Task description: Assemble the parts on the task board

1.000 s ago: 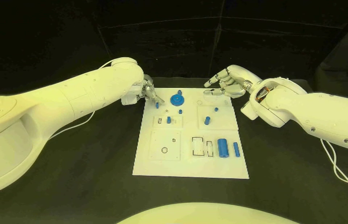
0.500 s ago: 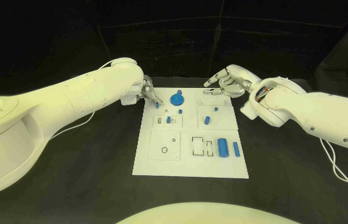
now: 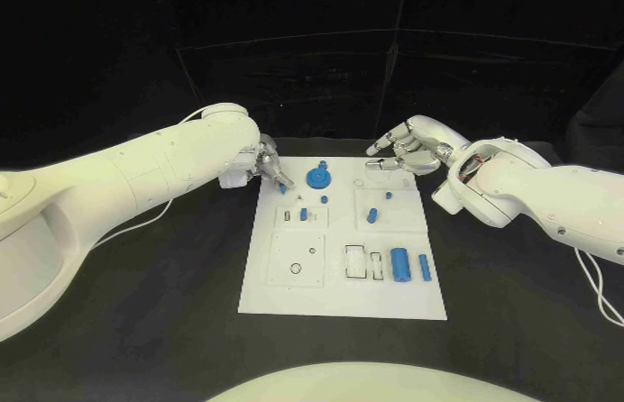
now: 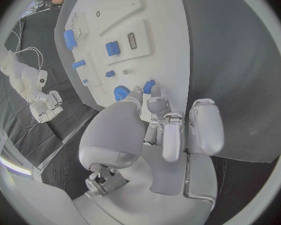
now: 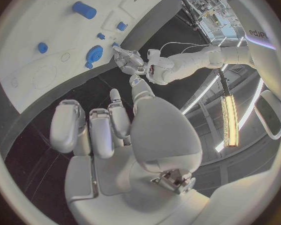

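The white task board (image 3: 344, 280) lies in the middle of the black table. My left hand (image 3: 262, 164) hovers at the board's far left corner and pinches a small blue peg (image 3: 282, 187) between thumb and finger; the peg (image 4: 149, 86) shows at the fingertips (image 4: 158, 104) in the left wrist view. Just beside it a blue gear (image 3: 317, 179) sits on the board. My right hand (image 3: 406, 154) hangs over the far right corner with its fingers apart and nothing in them. The right wrist view shows the right hand (image 5: 109, 130) above the board (image 5: 28, 70).
Small blue pieces (image 3: 372, 214) stand in the board's middle plates. A thick blue cylinder (image 3: 399, 264) and a thinner one (image 3: 424, 268) lie near the board's right edge. Bare black table lies on both sides of the board.
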Controlling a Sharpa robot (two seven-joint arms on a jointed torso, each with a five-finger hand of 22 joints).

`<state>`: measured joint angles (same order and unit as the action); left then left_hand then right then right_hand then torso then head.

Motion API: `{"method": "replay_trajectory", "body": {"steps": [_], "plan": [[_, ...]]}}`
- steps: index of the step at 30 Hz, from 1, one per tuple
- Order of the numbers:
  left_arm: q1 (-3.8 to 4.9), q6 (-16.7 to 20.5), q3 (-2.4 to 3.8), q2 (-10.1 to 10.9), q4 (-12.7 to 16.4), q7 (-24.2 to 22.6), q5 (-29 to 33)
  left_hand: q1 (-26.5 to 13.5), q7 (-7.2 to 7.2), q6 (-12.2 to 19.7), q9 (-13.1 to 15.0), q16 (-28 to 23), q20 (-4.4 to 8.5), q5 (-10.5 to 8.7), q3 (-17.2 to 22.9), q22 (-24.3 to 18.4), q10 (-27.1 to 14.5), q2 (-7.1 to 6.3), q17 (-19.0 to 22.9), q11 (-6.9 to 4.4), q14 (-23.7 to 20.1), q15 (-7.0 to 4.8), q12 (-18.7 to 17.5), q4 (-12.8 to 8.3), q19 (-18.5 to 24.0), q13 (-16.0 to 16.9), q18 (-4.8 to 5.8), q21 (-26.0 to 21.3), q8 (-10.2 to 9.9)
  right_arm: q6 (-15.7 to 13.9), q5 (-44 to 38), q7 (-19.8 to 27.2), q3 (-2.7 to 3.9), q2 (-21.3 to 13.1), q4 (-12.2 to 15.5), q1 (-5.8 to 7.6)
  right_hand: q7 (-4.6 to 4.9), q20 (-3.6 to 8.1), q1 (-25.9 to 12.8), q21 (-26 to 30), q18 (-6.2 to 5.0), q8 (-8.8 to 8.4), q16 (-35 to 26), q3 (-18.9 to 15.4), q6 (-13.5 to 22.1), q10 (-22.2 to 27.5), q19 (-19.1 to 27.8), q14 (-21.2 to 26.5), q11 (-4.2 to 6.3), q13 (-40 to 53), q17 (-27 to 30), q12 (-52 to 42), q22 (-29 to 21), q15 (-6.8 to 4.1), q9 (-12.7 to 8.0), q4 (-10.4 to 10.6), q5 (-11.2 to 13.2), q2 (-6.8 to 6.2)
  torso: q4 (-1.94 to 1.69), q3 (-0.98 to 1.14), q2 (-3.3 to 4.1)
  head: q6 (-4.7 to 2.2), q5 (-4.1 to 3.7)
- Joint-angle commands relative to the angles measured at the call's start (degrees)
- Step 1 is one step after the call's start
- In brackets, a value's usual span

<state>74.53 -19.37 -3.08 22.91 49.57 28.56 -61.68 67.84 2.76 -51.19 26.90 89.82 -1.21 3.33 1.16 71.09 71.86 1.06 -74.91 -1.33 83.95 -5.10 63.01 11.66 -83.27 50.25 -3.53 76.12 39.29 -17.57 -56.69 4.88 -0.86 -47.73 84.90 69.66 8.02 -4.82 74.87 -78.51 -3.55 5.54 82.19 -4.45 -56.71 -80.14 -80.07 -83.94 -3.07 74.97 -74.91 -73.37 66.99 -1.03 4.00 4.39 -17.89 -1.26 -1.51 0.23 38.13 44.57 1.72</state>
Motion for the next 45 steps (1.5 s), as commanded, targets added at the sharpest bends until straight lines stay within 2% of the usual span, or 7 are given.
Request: {"method": "replay_trajectory", "body": {"steps": [1, 12, 19, 24, 31, 39, 45], "plan": [[0.08, -0.7, 0.02, -0.1, 0.0, -0.9, -0.1, 2.6, -0.30, -0.2, -0.1, 0.2, 0.01, -0.09, 1.3, 0.1, -0.2, 0.86, -15.1, -0.28, 6.1, 0.02, 0.3, -1.7, -0.4, -0.1, -0.55, 0.0, -0.2, 0.3, 0.1, 0.5, 0.03, 0.1, 0.0, 0.11, -0.04, 0.18, 0.2, 0.2, -0.95, 0.26, -0.3, -0.2, -0.1, 0.2, -0.2, -3.1, 0.08, 1.9, -1.3, 0.1, -0.1, -0.39, 0.0, 0.0, -0.4, 0.57, 0.02, 0.00, 0.03, 0.06, -0.04], [0.07, -1.5, 0.02, -0.2, -0.2, -1.9, 0.1, 9.1, -0.11, 0.9, -1.5, 0.2, 0.33, -0.01, 13.6, 0.1, -1.0, 3.50, -15.1, -0.41, 6.1, -0.08, -1.2, -8.4, -0.3, -1.4, -0.57, -0.3, -2.1, 0.3, 0.1, 0.5, 0.03, 0.1, 0.1, 0.11, -0.04, 0.18, 0.2, 0.2, -0.95, 0.26, -0.3, -0.2, -0.1, 0.2, -0.2, -3.1, 0.08, 1.9, -1.3, 0.1, -0.1, -0.39, 0.0, 0.0, -0.4, 0.57, 0.00, -0.01, 0.00, 0.17, -0.10], [0.06, 0.2, 0.03, 0.8, 1.0, -2.5, 1.8, 2.7, 0.36, 0.9, -0.7, 0.2, -0.06, 0.05, 28.8, 0.1, -0.5, -0.60, -15.1, -0.02, 6.1, 0.44, -1.5, -11.3, -0.3, -2.2, -0.66, -0.6, -1.0, 0.3, 0.1, 0.5, 0.03, 0.0, 0.2, 0.11, -0.04, 0.19, 0.2, 0.2, -0.95, 0.27, -0.3, -0.2, -0.1, 0.1, -0.2, -3.1, 0.08, 2.0, -1.3, 0.1, -0.1, -0.39, 0.0, 0.0, -0.5, 0.62, -0.06, -0.01, -0.07, 0.22, -0.06], [0.16, 3.5, 0.06, 3.5, 4.7, -3.0, 2.8, 0.6, 0.17, 0.9, -0.1, 0.2, -0.13, 2.34, 33.7, 0.5, 0.2, -3.13, -15.1, -0.06, 6.1, 0.24, -1.2, -13.2, -0.4, -1.9, -0.56, -0.5, 0.0, 0.3, 0.1, 0.5, 0.03, -0.2, 0.3, 0.11, -0.04, 0.19, 0.2, 0.2, -0.95, 0.27, -0.3, -0.2, -0.1, 0.1, -0.2, -3.1, 0.08, 2.0, -1.3, 0.1, -0.1, -0.39, 0.0, 0.0, -0.5, 0.62, -0.18, 0.04, -0.12, 0.27, 0.03], [0.43, 8.4, 0.07, 7.9, 11.7, -3.4, 3.2, -0.5, -0.08, -0.1, 0.2, 0.2, -0.07, 5.82, 36.7, 1.3, 1.9, -5.82, -15.1, -0.29, 6.1, 0.13, -0.2, -14.9, -0.8, -0.6, -0.40, 0.1, 0.5, 0.2, 0.1, 0.4, 0.03, -0.6, 0.4, 0.12, -0.04, 0.19, 0.3, 0.2, -0.95, 0.27, -0.3, -0.3, -0.1, 0.1, -0.2, -3.1, 0.08, 2.0, -1.3, 0.0, -0.1, -0.39, 0.0, 0.0, -0.5, 0.63, -0.62, 0.17, -0.36, 0.58, -0.16], [0.26, 13.6, -0.07, 12.1, 19.3, -3.5, 3.3, -1.0, -0.22, -0.7, 0.1, 0.2, 0.01, 6.82, 37.6, 1.7, 2.6, -6.63, -15.1, -0.43, 6.1, 0.04, 0.2, -15.4, -1.0, 0.1, -0.34, 0.3, 0.4, 0.2, 0.2, 0.4, 0.03, -0.8, 0.5, 0.12, -0.04, 0.19, 0.3, 0.2, -0.95, 0.28, -0.3, -0.3, -0.1, 0.1, -0.2, -3.1, 0.08, 2.0, -1.3, 0.0, -0.1, -0.39, 0.0, 0.0, -0.6, 0.64, -0.65, 0.17, -0.38, 0.60, 0.01], [-0.21, 16.4, -1.39, 13.8, 23.0, -3.3, 2.8, -1.1, -0.25, -0.8, 0.1, 0.2, 0.03, 7.04, 37.8, 1.8, 2.9, -6.83, -15.1, -0.47, 6.1, 0.02, 0.3, -15.5, -1.0, 0.3, -0.31, 0.4, 0.4, 0.2, 0.2, 0.4, 0.03, -0.9, 0.5, 0.12, -0.04, 0.19, 0.3, 0.2, -0.95, 0.28, -0.3, -0.3, -0.1, 0.1, -0.2, -3.1, 0.08, 2.0, -1.3, 0.0, -0.1, -0.39, 0.0, 0.0, -0.6, 0.64, -0.62, 0.16, -0.39, 0.52, 0.37]]}}
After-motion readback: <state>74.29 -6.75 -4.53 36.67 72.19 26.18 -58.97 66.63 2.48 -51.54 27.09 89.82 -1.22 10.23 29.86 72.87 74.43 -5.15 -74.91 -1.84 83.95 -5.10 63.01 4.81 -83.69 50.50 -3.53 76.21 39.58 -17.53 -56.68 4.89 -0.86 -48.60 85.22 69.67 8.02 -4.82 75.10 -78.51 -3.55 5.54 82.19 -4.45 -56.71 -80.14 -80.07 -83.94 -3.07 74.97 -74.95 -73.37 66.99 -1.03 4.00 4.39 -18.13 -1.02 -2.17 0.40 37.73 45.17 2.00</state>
